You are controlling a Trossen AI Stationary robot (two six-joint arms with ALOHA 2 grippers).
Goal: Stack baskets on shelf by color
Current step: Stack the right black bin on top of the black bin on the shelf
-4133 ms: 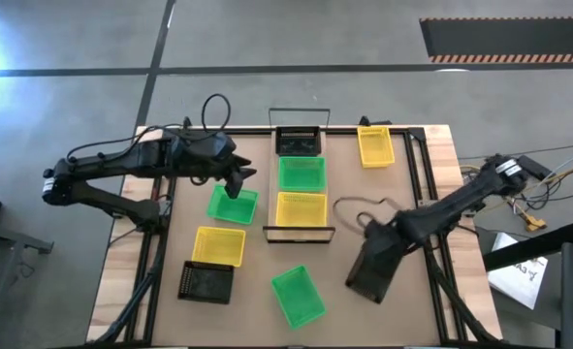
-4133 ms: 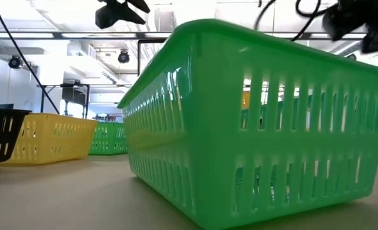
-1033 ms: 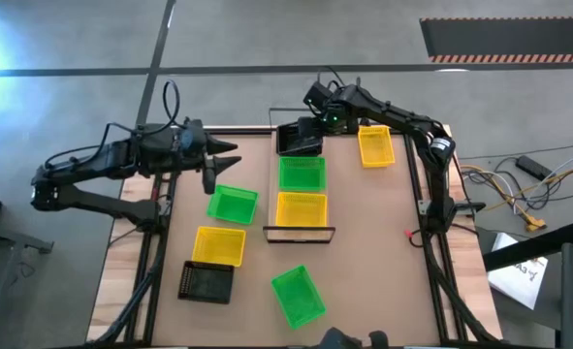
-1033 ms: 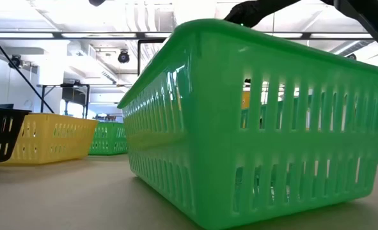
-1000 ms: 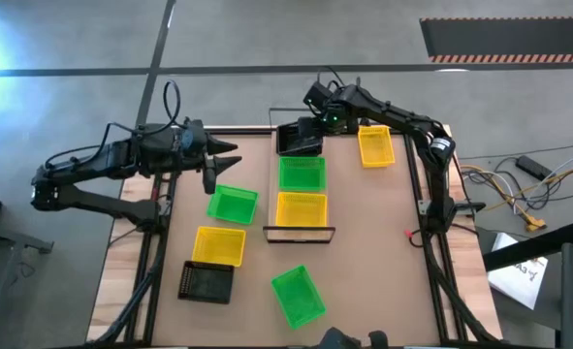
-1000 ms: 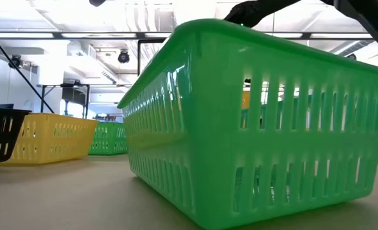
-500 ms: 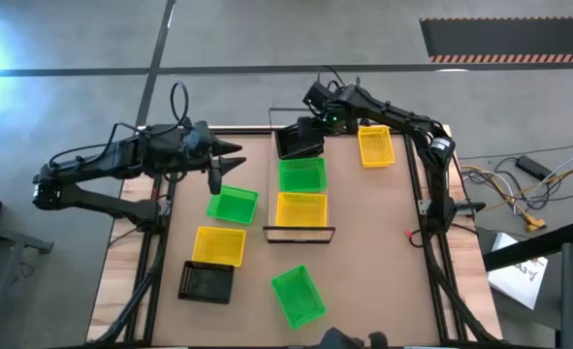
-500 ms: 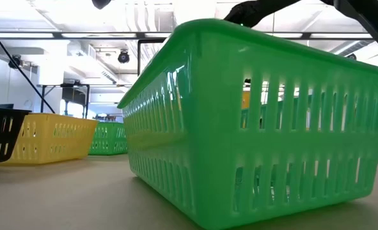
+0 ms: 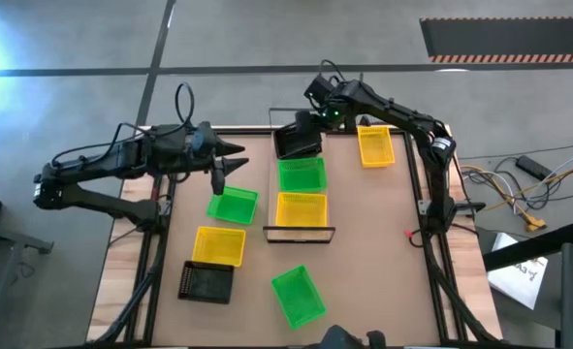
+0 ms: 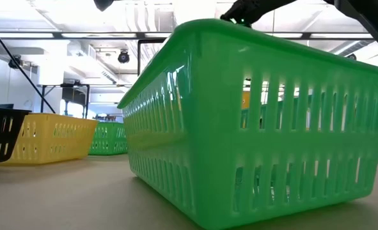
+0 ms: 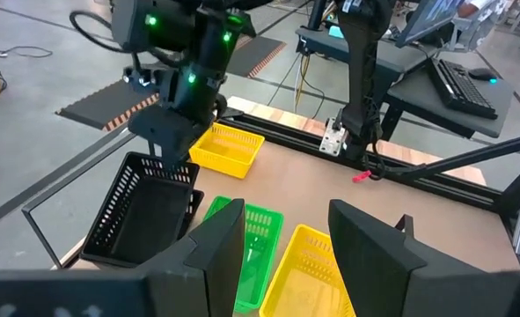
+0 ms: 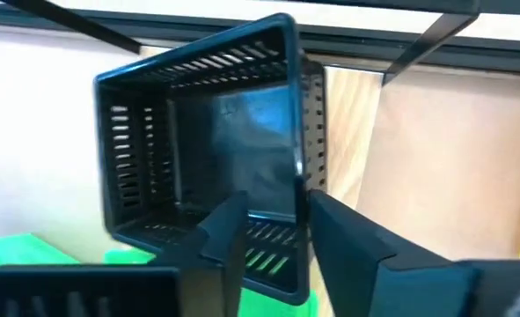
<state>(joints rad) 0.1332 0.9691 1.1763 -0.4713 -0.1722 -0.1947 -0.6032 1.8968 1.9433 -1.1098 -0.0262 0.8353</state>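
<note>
Right claw at the far end of the shelf; its two fingers are closing on the wall of a black basket. Right wrist view shows the rim running between the fingers and the open mouth turned toward the camera. Left wrist view shows that the black basket is tilted up on one side, lifted at the edge between the fingers, with its lower part on or just over another black basket; from above it reads only as skewed to the shelf's line.

Next along the shelf from the claw: a green basket on the shelf, then a yellow basket on the shelf, one after the other. A yellow basket at the far right sits on the counter, just beside the right arm.

Left claw hangs over the counter's left side, fingers well apart, holding nothing. Just past it lies a loose green basket; nearer the front, a yellow basket on the left, then a black basket at the front.

A green basket at the front edge lies angled. In the low view it fills most of the picture and hides the shelf; only the left-side baskets show beyond it.
</note>
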